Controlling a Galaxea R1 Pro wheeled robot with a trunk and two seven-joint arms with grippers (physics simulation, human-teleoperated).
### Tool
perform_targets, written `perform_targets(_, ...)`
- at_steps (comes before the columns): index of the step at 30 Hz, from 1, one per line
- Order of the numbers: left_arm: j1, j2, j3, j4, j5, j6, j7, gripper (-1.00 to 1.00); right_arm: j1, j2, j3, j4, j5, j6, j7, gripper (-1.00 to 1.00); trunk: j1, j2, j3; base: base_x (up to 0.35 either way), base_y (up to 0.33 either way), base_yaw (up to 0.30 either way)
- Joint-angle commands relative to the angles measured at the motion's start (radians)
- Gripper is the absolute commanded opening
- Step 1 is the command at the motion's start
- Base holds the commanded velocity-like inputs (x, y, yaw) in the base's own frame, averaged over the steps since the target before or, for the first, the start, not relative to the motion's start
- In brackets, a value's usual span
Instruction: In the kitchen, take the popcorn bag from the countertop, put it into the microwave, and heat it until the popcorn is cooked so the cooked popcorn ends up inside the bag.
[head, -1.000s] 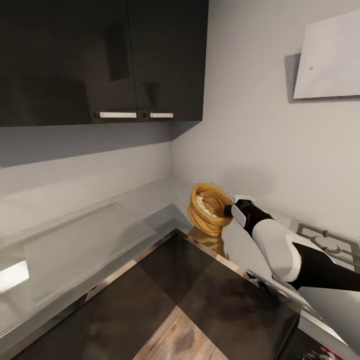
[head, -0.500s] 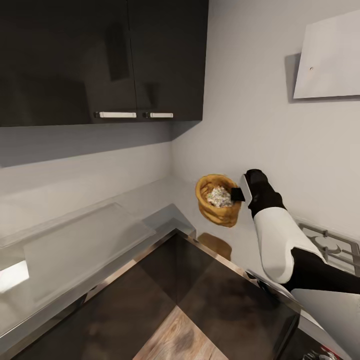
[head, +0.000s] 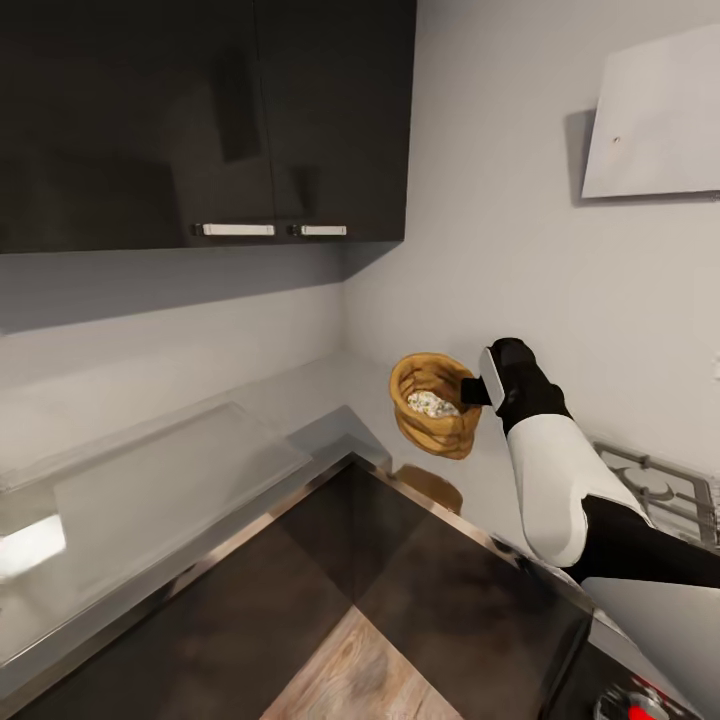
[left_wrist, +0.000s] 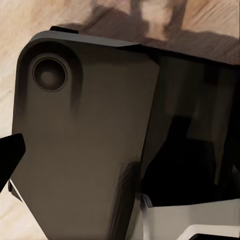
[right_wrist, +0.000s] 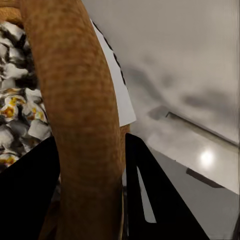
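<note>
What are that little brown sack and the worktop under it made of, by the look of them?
The popcorn bag, pinched at its rim by the right gripper, looks like coarse woven burlap: a matte tan weave shows in the right wrist view. The countertop looks like polished steel or similar, since it is glossy grey and mirrors the bag, though a render leaves that open.

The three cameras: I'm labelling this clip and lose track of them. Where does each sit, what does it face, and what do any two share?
Head view: on the robot's head, looking down into the kitchen corner at the countertop; the right arm holds the popcorn bag above it.
Left wrist view: near the left gripper, facing a dark panel over wood floor; a dark fingertip at the edge.
Right wrist view: along the right gripper, its fingers either side of the bag's rim.
Shared: head and right wrist both show the bag and popcorn.
</note>
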Motion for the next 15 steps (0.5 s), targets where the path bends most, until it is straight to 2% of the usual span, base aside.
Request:
perform_targets(1, 0.000, 0.000, 0.003, -0.002, 0.006, -0.001, -0.001, 1.00, -0.001, 0.002, -0.006, -0.001, 0.009, 0.003, 0.004, -1.00, 0.000, -0.001, -0.001, -0.320, 0.000, 0.000)
perform_targets(15, 0.000, 0.000, 0.003, -0.001, 0.006, -0.001, 0.000, 1.00, -0.001, 0.002, -0.005, -0.001, 0.009, 0.003, 0.004, -1.00, 0.000, -0.001, -0.001, -0.343, 0.000, 0.000)
